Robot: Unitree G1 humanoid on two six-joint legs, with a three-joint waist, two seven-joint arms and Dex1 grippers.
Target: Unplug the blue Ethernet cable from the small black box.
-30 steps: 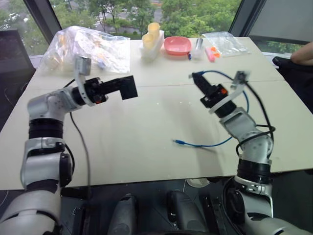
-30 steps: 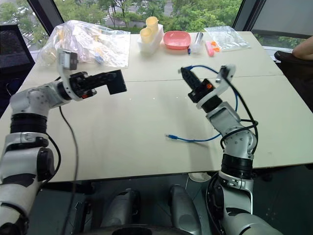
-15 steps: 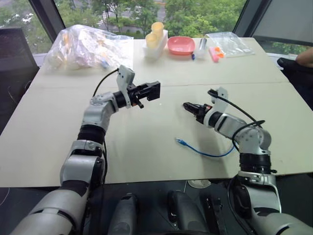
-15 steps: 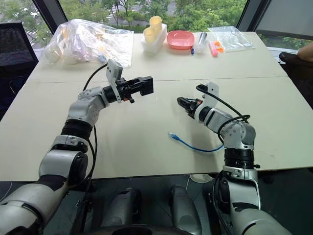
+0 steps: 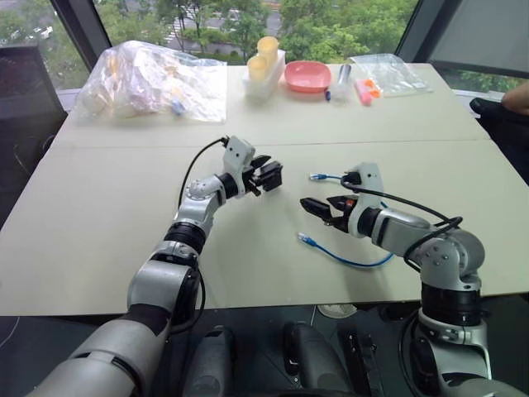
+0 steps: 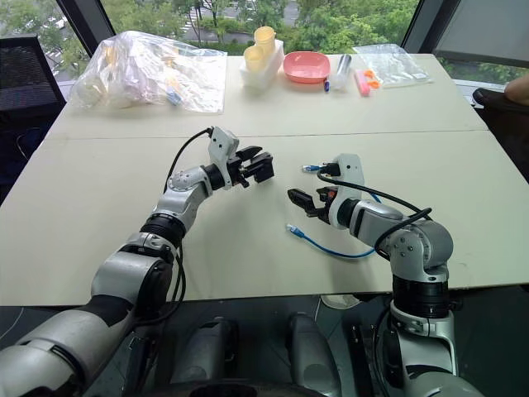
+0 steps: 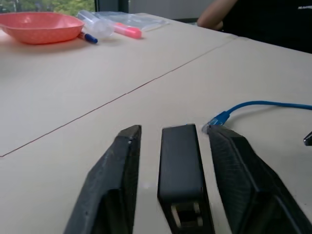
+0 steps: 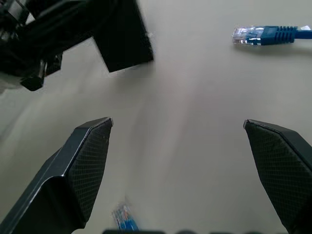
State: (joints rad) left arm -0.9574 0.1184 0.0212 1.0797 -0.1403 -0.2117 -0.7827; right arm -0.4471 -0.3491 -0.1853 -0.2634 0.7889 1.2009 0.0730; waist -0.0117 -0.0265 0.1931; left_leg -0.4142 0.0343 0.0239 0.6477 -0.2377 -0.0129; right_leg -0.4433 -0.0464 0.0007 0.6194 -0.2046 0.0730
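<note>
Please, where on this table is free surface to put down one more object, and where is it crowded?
Free: the wide near-left table, left of the left gripper, and the far-right stretch beyond the seam. Crowded: the back edge, with the plastic bag, yellow cups and pink bowl, and around the blue Ethernet cable by the right gripper.

- Centre of the frame: the small black box (image 5: 270,175) between the left end effector (image 5: 263,176) fingers, above the table (image 5: 107,215)
- Right of it: the right end effector (image 5: 313,207)
- The blue Ethernet cable (image 5: 347,259) lies on the table, one plug (image 5: 316,176) just right of the box, unplugged
</note>
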